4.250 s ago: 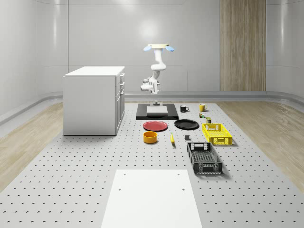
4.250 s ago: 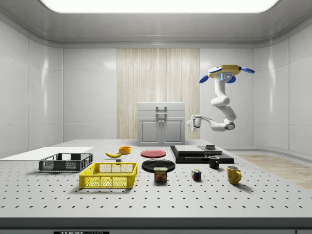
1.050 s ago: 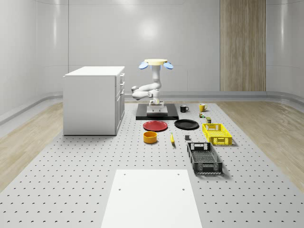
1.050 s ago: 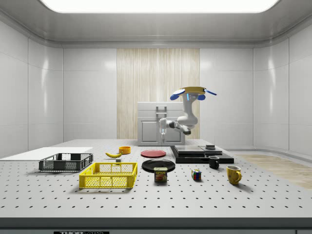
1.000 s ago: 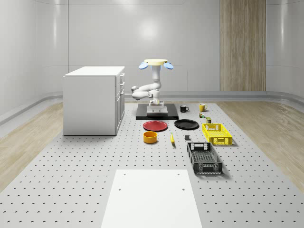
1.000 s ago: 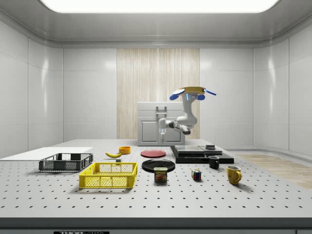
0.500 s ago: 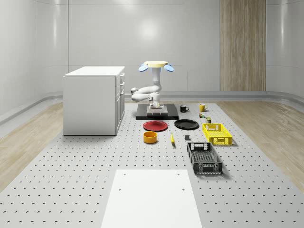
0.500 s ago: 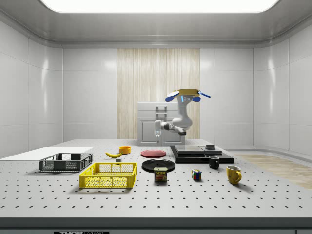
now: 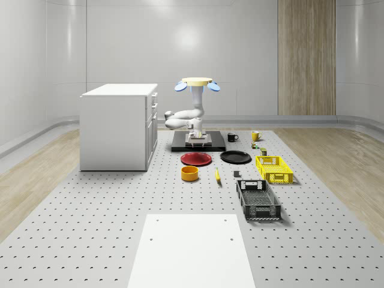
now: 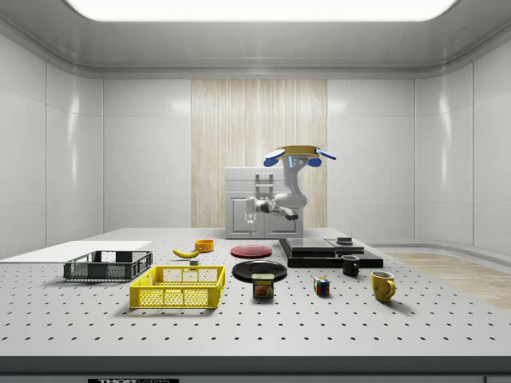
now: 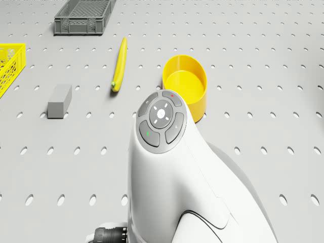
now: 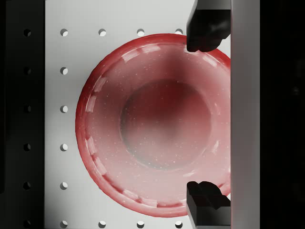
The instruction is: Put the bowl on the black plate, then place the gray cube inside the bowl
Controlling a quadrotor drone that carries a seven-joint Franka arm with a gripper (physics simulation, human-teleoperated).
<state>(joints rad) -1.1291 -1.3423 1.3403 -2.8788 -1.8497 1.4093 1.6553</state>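
Taking the whole-scene view from its left, the tall white cabinet (image 9: 120, 126) stands well off to that side of the pincer (image 12: 208, 114). The pincer hangs from the folded white arm (image 11: 172, 177) with its two dark fingers (image 12: 207, 28) spread apart and nothing between them. The yellow-topped quadrotor drone (image 9: 197, 83) hovers above the table's far part, about over the edge of the low black platform (image 10: 327, 254). Directly beneath the pincer lies the glossy round red plate (image 12: 152, 124), which is not the task's target. The round yellow bowl (image 9: 190, 173) sits on the perforated table (image 9: 90, 228), just nearer the camera than that plate and below the pincer's level, untouched. Further toward the whole-scene view's right lie the slim yellow banana (image 9: 217, 174) and the small gray cube (image 9: 236, 174), both on the table and apart from the bowl. Beyond them is the flat round black plate (image 9: 235, 157), bare, beside the red one, and then the yellow mesh crate (image 9: 274, 168). I judge the first step, fetching the bowl, to be in its approach stage. The next move calls for bringing the open pincer off the red plate, over the bowl's rim, and down so that one finger goes inside the wall.
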